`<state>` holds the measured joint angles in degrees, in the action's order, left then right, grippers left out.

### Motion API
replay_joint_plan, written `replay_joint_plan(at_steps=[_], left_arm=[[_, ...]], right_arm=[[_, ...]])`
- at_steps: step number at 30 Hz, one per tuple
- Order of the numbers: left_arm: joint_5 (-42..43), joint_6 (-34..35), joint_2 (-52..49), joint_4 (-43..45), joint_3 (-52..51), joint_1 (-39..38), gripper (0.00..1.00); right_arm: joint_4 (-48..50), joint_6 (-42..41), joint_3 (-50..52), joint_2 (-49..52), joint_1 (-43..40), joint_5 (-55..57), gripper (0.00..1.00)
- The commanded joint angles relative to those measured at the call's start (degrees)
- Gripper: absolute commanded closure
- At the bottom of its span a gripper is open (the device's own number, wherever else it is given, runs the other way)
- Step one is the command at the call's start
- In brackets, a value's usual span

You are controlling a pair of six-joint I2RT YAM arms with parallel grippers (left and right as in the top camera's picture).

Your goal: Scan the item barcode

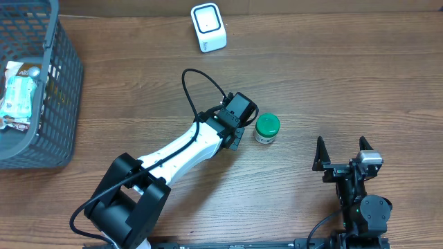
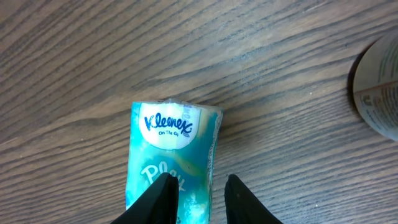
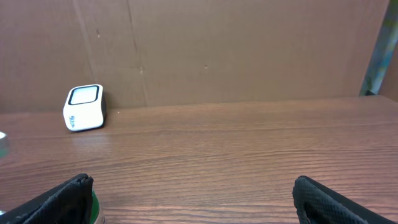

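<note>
The tissue pack (image 2: 171, 143) lay flat on the table (image 1: 346, 76) under the left gripper (image 2: 198, 186), near a green-lidded jar (image 1: 266, 128). The left fingers stood narrowly apart over the pack's right edge; whether they pinched it could not be told. The right gripper (image 1: 342, 151) was spread wide, well apart from both. The scanner (image 1: 208, 27) stood at the far edge.

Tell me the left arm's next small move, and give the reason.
Probably shift the left gripper sideways so its fingers straddle the Kleenex pack before closing: one finger sits over the pack's face, the other just past its edge. The pack lies on the table, away from the scanner.
</note>
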<state>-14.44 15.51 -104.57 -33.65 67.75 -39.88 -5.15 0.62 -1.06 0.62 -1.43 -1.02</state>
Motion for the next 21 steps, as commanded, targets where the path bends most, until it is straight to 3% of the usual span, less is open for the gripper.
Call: replay_joint_plan(at_steps=[1, 21], left_arm=[[-1.07, 1.44, 0.7, 0.59, -0.26, 0.09, 0.71], [-3.34, 3.8, 0.42, 4.26, -2.89, -0.02, 0.71]], right_arm=[[0.33, -0.22, 0.61, -0.46, -0.2, 0.52, 0.0], [0.33, -0.22, 0.61, -0.46, -0.2, 0.55, 0.0]])
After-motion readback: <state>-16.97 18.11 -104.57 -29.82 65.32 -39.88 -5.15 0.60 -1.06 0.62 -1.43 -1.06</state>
